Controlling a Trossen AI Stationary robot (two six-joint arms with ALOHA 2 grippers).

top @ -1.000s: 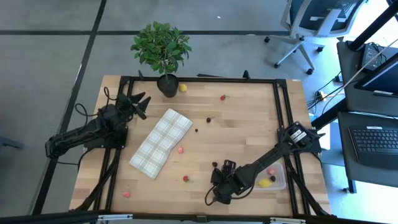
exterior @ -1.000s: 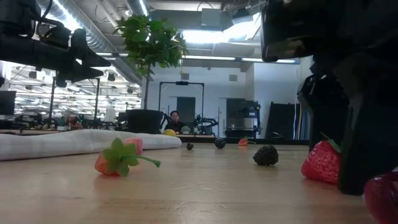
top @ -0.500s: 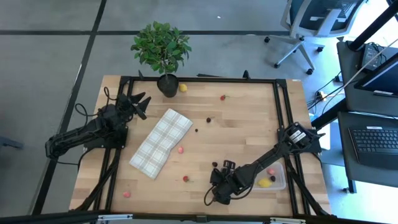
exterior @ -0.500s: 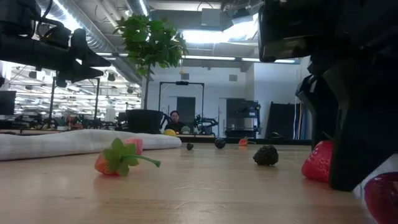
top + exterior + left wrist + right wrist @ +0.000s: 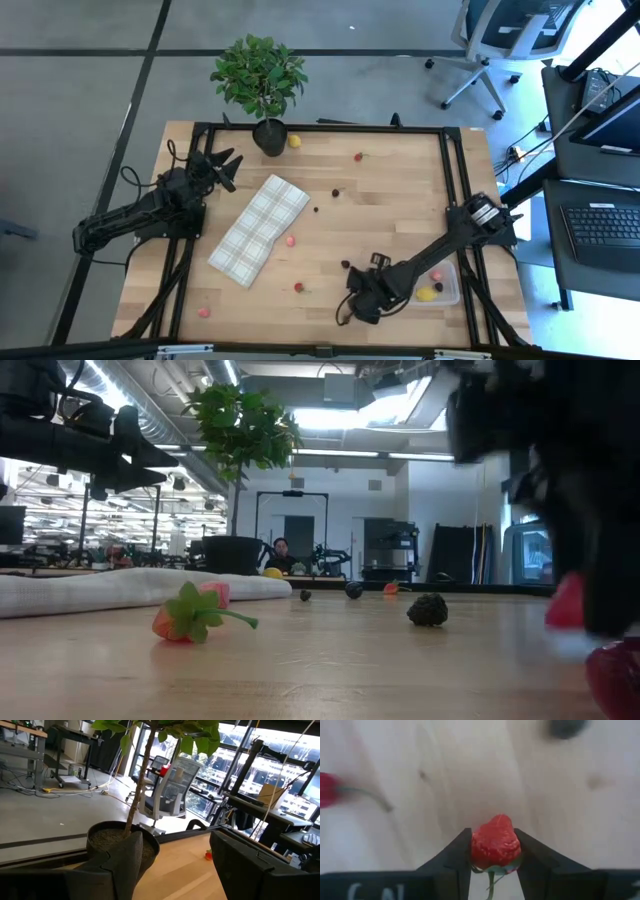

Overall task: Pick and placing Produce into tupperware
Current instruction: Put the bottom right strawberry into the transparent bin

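My right gripper [image 5: 493,836] stands near the table's near edge, left of the tupperware [image 5: 450,297], and is shut on a red strawberry [image 5: 495,845]. In the high view the gripper [image 5: 355,300] hides this fruit. The clear tub holds a yellow lemon [image 5: 427,294] and two smaller pieces. More produce lies loose on the wood: a strawberry [image 5: 298,287], a pink piece [image 5: 291,240] and a dark berry [image 5: 346,264]. My left gripper [image 5: 175,870] waits open at the far left, beside the potted plant [image 5: 258,75]. My right gripper pinches the strawberry's two opposite sides [image 5: 476,849] between its two fingers [image 5: 457,862]. The fingers come from above, pointing steeply down. The fruit's red tip sticks out past the fingertips, and its green leaves and stem point back toward the wrist. It hangs just clear of the table [image 5: 566,603].
A plaid cloth [image 5: 260,228] lies left of centre. A lemon [image 5: 294,141] and a red piece [image 5: 358,156] lie at the far edge, dark berries [image 5: 336,192] mid-table, a pink piece [image 5: 203,311] near left. A cherry [image 5: 327,790] lies close to the right gripper.
My right gripper has shut on the strawberry, which stood on the table between its open fingers a second ago. It has then risen a little and gone slightly toward the table's right edge, lifting the fruit off the wood.
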